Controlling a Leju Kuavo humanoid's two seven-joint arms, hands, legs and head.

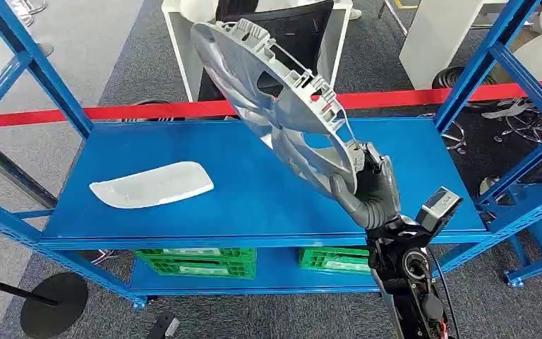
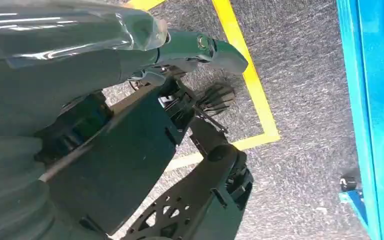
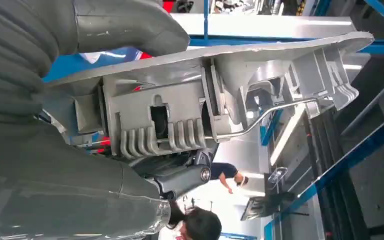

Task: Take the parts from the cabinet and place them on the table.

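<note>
Head view shows the right hand (image 1: pixel 370 189) gripping the near rim of a large silver wheel cover (image 1: pixel 282 106), fingers wrapped over the edge, thumb pressed on the other face. It holds the cover tilted on edge, lifted above the blue shelf (image 1: pixel 254 201), whose far right part lies behind it. A second part, a flat white panel (image 1: pixel 152 185), lies on the shelf well to the left.

Risk, as I judge it: the grip sits on one rim only, so the cover's weight hangs far from the fingers. It could pivot or slide out, and a swing toward the blue uprights (image 1: pixel 476 70) could knock it loose.

Right wrist view shows the cover's back: grey moulded plastic, ribbed clips, a thin wire ring (image 3: pixel 265 117) running through them. Its front looks smooth, glossy, dished. The panel is matte, with rounded corners. The shelf is smooth painted metal; green crates (image 1: pixel 197 263) sit below.

Left wrist view looks at carpet with yellow tape (image 2: pixel 247 75); one of the left hand's (image 2: pixel 80 30) fingers stretches out over it at the top.
</note>
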